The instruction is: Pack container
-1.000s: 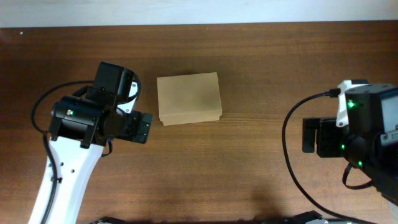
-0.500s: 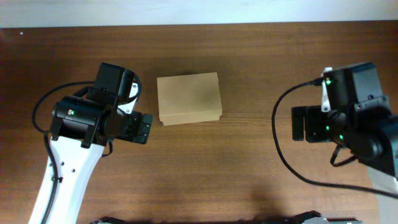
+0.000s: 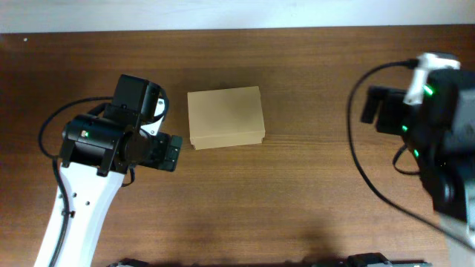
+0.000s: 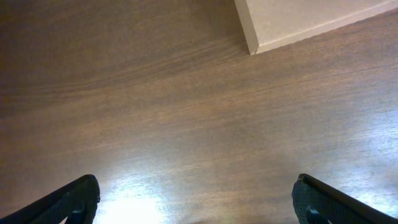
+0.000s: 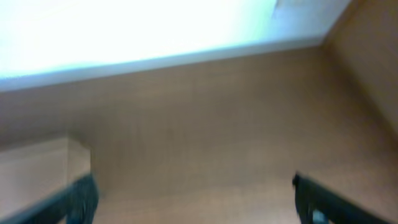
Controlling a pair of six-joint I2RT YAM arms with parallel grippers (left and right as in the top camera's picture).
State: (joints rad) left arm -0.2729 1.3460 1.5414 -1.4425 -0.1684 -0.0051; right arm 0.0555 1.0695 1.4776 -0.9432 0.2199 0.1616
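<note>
The container [image 3: 225,117], a plain tan cardboard box with its lid shut, lies on the wooden table left of centre in the overhead view. Its corner shows at the top of the left wrist view [image 4: 311,17], and its edge at the lower left of the blurred right wrist view [image 5: 37,168]. My left gripper [image 3: 172,152] is open and empty, just left of and slightly below the box; its fingertips frame bare wood in the left wrist view [image 4: 196,202]. My right gripper [image 3: 371,106] is open and empty, raised well to the right of the box.
The table's far edge [image 3: 297,30] meets a pale wall. The left arm's white link [image 3: 78,215] runs down the lower left. Black cables loop beside both arms [image 3: 355,159].
My right arm has swung up and toward the far side of the table. The left arm and the box have not moved.
</note>
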